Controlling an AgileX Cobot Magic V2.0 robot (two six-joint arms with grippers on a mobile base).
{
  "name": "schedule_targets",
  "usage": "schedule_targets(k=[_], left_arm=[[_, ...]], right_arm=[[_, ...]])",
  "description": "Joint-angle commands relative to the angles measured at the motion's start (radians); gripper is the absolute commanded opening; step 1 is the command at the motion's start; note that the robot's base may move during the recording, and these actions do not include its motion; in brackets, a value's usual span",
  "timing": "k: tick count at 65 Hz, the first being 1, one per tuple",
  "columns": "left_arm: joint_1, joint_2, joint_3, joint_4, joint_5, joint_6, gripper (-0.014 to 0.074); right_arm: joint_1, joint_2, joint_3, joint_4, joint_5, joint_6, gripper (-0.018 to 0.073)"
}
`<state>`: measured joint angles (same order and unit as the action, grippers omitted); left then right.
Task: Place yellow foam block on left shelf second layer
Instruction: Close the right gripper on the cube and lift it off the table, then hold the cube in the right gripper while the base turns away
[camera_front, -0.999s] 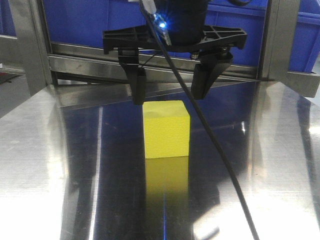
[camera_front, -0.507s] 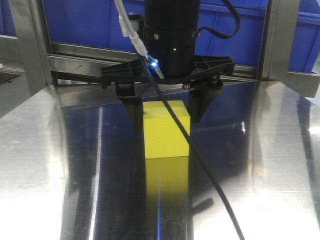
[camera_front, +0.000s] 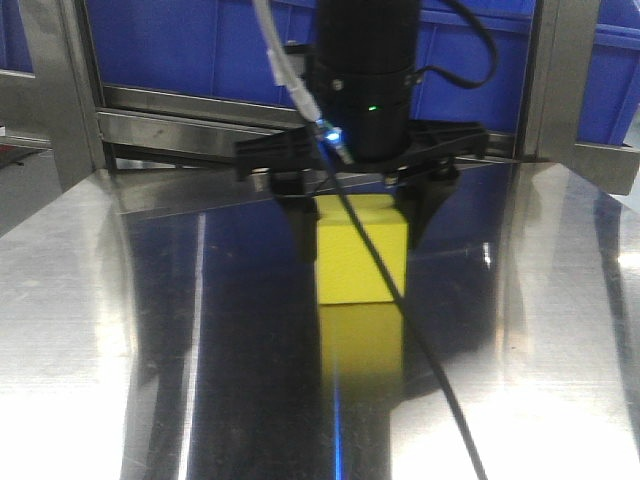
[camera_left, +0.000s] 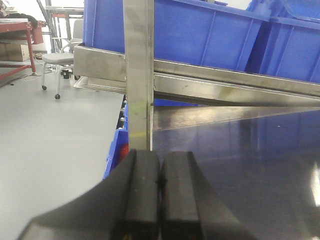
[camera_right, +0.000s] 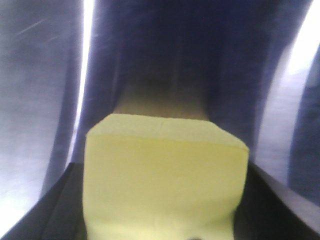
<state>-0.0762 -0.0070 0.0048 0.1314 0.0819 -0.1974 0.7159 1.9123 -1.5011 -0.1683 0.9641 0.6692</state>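
My right gripper (camera_front: 362, 250) was clamped on the yellow foam block (camera_front: 345, 268), one black finger (camera_front: 303, 235) against each side, the block low on the shiny steel table (camera_front: 90, 330) (its base met its own reflection), while my left gripper (camera_left: 160, 167) had its pads (camera_left: 142, 190) together on nothing. I judged that the soft, matte cube could dent and twist out of the squeeze or drag on the slick metal, and that the black cable (camera_front: 440, 390) hanging across its front could snag on the steel shelf frame (camera_front: 180, 125) under the hard blue bins (camera_front: 180, 40) during the carry
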Motion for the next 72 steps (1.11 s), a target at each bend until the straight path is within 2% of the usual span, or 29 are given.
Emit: schedule_targets(k=[1, 16, 31, 47, 62, 72], left_arm=[[-0.005, 0.007, 0.026, -0.007, -0.088, -0.004, 0.0136], [-0.005, 0.007, 0.026, -0.007, -0.088, -0.004, 0.0136], [-0.005, 0.007, 0.026, -0.007, -0.088, -0.004, 0.0136], [-0.005, 0.007, 0.026, -0.007, -0.088, -0.004, 0.0136], [-0.005, 0.007, 0.026, -0.007, -0.088, -0.004, 0.0136], [-0.005, 0.007, 0.026, -0.007, -0.088, -0.004, 0.0136]], right_arm=[[-0.044, -0.1, -0.011, -0.026, -0.008, -0.044, 0.032], [-0.2, -0.297, 0.183, -0.026, -0.109, -0.161, 0.032], [-0.399, -0.586, 0.481, -0.026, -0.224, -0.3, 0.032], [-0.57, -0.886, 0.75, -0.026, -0.294, -0.447, 0.032], [-0.591, -1.221, 0.952, -0.026, -0.354, -0.487, 0.032], [-0.591, -1.45, 1.018, -0.027, -0.379, -0.487, 0.032]])
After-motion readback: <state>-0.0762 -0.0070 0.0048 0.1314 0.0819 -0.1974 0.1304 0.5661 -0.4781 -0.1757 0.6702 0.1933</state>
